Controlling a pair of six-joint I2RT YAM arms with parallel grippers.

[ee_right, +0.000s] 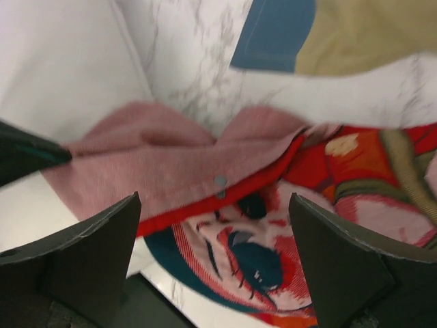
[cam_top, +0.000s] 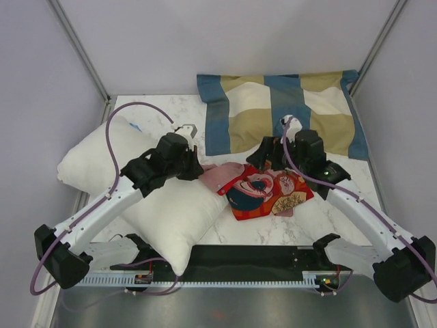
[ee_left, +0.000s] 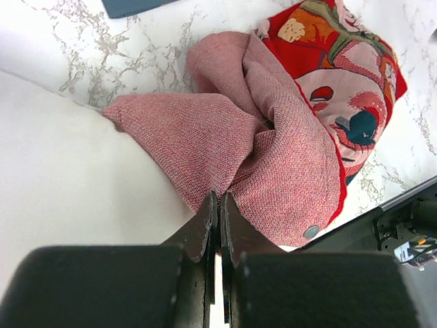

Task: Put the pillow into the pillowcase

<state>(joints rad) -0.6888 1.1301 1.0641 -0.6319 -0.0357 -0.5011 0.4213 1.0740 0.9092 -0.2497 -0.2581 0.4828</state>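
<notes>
The white pillow [cam_top: 164,212] lies at the left, partly under my left arm; it also shows in the left wrist view [ee_left: 68,178]. The red cartoon-print pillowcase [cam_top: 270,191] lies crumpled at the centre, its dull pink inside turned out toward the pillow. My left gripper [cam_top: 203,172] is shut on the pink edge of the pillowcase [ee_left: 273,137], with the fingertips [ee_left: 210,205] pinching the fabric at the pillow's edge. My right gripper [cam_top: 263,162] is open and empty, hovering just above the pillowcase [ee_right: 259,232] near its snap-button hem, with its fingers [ee_right: 102,253] wide apart.
A blue, tan and cream checked cloth [cam_top: 287,113] lies at the back right against the wall. The black base rail [cam_top: 259,258] runs along the near edge. Enclosure walls close in the left, right and back.
</notes>
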